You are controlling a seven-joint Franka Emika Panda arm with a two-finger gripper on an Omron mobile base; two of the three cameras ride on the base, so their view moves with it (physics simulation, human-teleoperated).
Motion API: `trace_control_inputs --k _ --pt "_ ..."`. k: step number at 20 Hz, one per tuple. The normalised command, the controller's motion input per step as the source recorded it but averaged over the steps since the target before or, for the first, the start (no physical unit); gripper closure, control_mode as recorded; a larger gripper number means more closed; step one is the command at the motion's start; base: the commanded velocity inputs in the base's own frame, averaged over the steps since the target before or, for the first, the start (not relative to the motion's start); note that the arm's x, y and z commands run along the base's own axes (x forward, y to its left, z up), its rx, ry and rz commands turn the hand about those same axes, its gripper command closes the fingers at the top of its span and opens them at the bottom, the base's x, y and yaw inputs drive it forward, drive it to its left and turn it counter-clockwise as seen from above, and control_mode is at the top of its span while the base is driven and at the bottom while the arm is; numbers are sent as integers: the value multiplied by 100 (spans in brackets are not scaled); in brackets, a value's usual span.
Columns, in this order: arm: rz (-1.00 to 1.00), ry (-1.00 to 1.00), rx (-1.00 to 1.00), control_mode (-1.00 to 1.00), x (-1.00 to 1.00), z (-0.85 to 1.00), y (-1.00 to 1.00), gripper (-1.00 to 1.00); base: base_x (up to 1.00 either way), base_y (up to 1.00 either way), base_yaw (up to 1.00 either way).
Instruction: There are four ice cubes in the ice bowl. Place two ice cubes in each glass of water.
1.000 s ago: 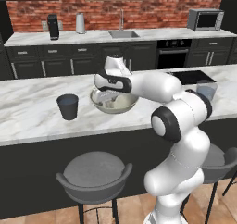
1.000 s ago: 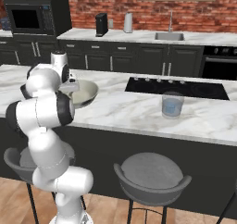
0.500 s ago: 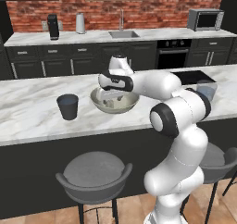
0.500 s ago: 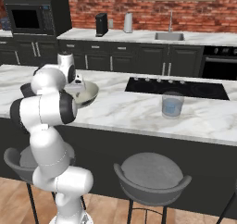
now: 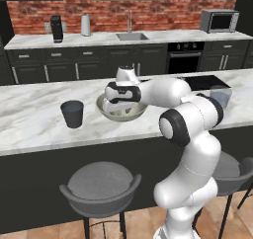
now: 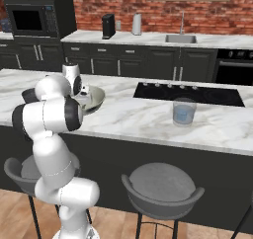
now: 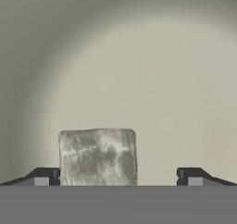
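A white robot arm reaches down into the ice bowl [image 5: 114, 112] on the marble table [image 5: 34, 117] of a simulated kitchen, its pincer [image 7: 118, 176] lowered inside the bowl's beige-grey interior. In the hand view the pincer stands wide open, its two dark fingertips [image 7: 44, 176] set apart at the bottom of the frame, with one whitish, slightly translucent ice cube [image 7: 97, 156] lying on the bowl floor between them. The cube sits just beside the fingertip at the left of that view, with a clear gap to the other; the pincer has hold of nothing. From the left base view, the dark grey glass of water [image 5: 72, 114] stands on the table near the bowl, on its left side, while the clear pale blue glass of water [image 5: 220, 96] stands well apart at the right, partly behind the arm's elbow. The right base view shows that clear glass [image 6: 184, 111] just in front of the black cooktop [image 6: 189, 93], with the bowl's rim [image 6: 97, 99] showing beside the arm's wrist. Two round stools [image 6: 162, 185] stand below the table's front edge.
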Motion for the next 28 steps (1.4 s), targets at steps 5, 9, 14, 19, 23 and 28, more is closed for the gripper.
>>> trace_control_inputs --k 5,9,14,19,23,28 --pt "-3 -1 0 -100 1 -28 0 -100 0 0 0" --pt "-2 -9 0 -100 6 -15 10 -100 0 0 0" --pt "0 -9 0 -100 7 -35 24 -100 0 0 0" --pt "0 -9 0 -100 11 -45 24 100 0 0 0" --pt "0 -3 0 -100 15 -50 19 100 0 0 0" --pt "0 0 0 -100 13 -63 12 100 0 0 0"
